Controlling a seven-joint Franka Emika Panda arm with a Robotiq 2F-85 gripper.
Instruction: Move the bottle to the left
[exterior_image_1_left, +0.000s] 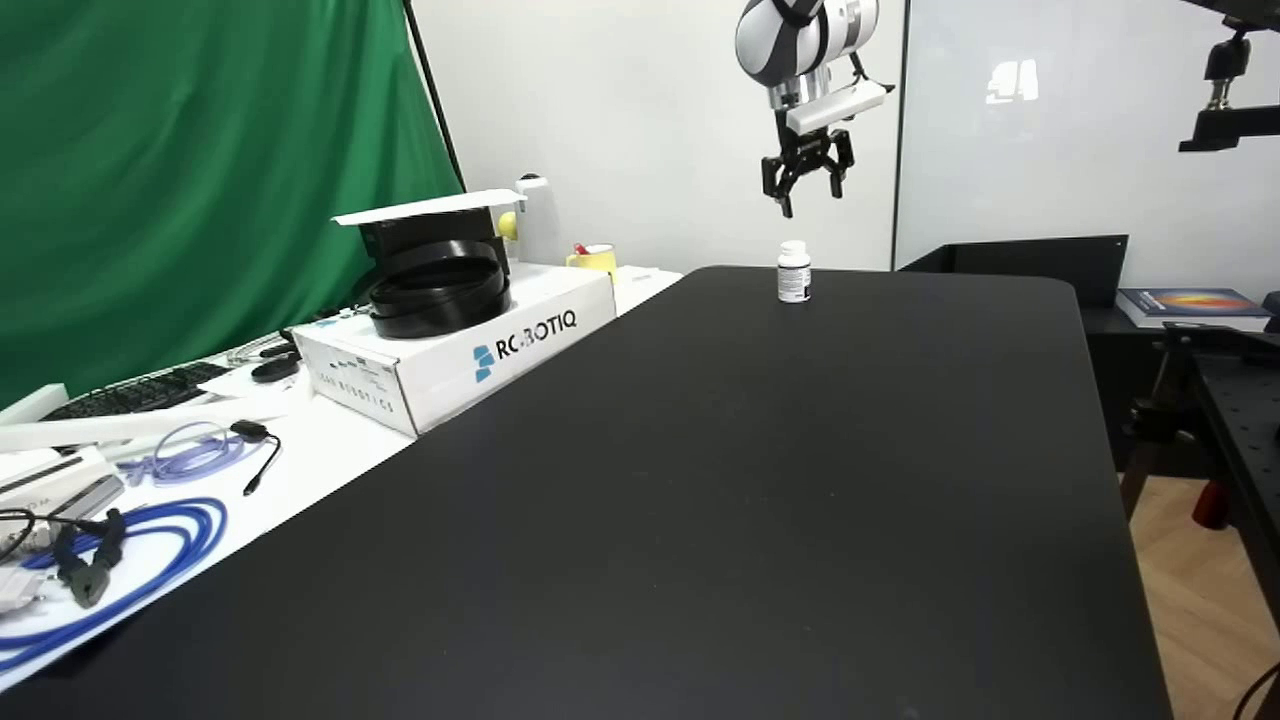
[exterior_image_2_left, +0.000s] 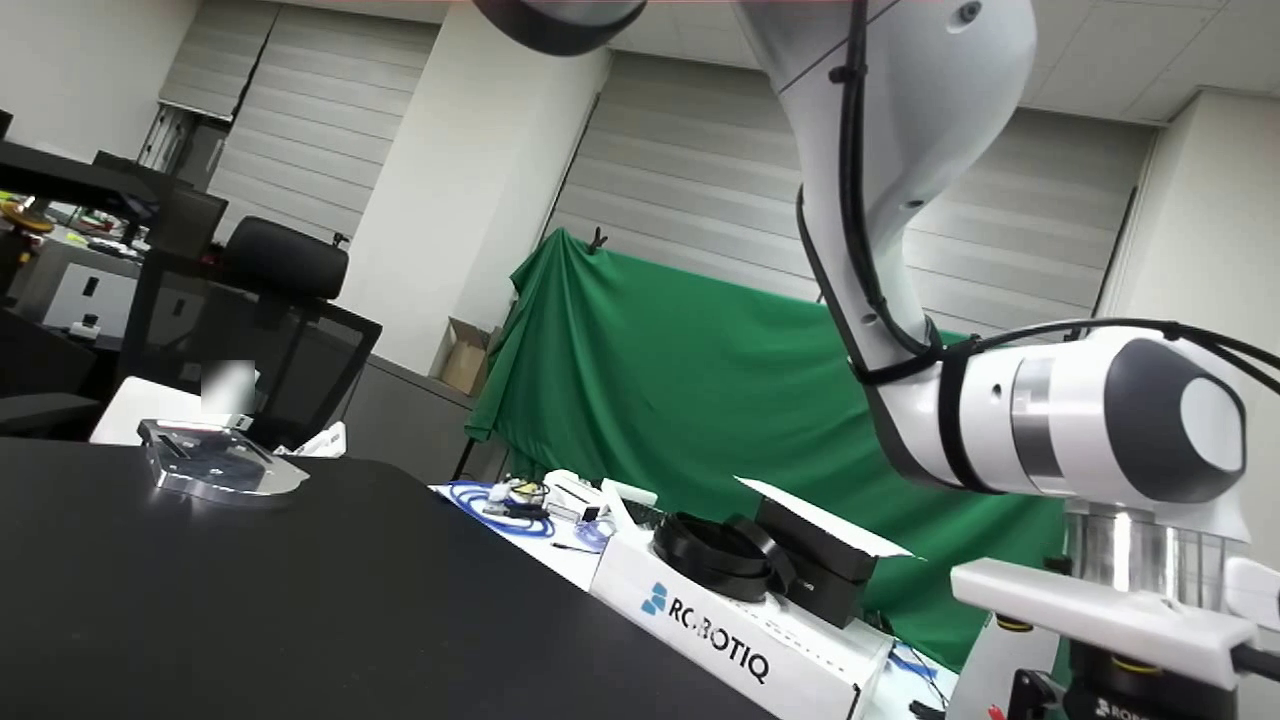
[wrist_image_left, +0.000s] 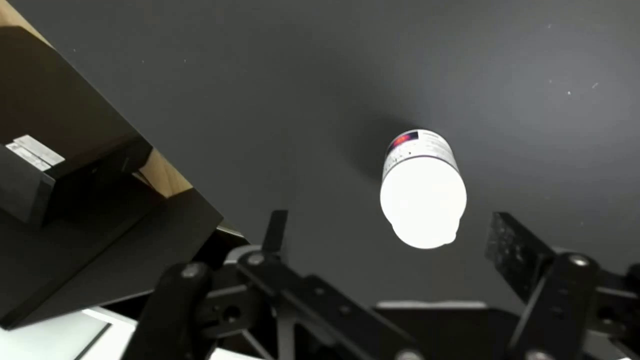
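Observation:
The small white bottle (exterior_image_1_left: 794, 272) stands upright near the far end of the black table in an exterior view. In the wrist view the bottle (wrist_image_left: 424, 190) is seen from above, its cap overexposed to plain white and its label partly showing. My gripper (exterior_image_1_left: 812, 203) is open and empty above the bottle, with a gap between fingertips and cap. In the wrist view the bottle appears between and beyond the two fingers, touching neither. An exterior view shows only part of the gripper (exterior_image_2_left: 1040, 690) at the lower right; the bottle is out of that view.
The black table (exterior_image_1_left: 760, 480) has its edge at left in the wrist view. A white Robotiq box (exterior_image_1_left: 470, 350) with black rings (exterior_image_1_left: 440, 290) on it stands beside the table. A yellow mug (exterior_image_1_left: 597, 260) is behind it. A flat metal piece (exterior_image_2_left: 225, 465) lies at the table's far end.

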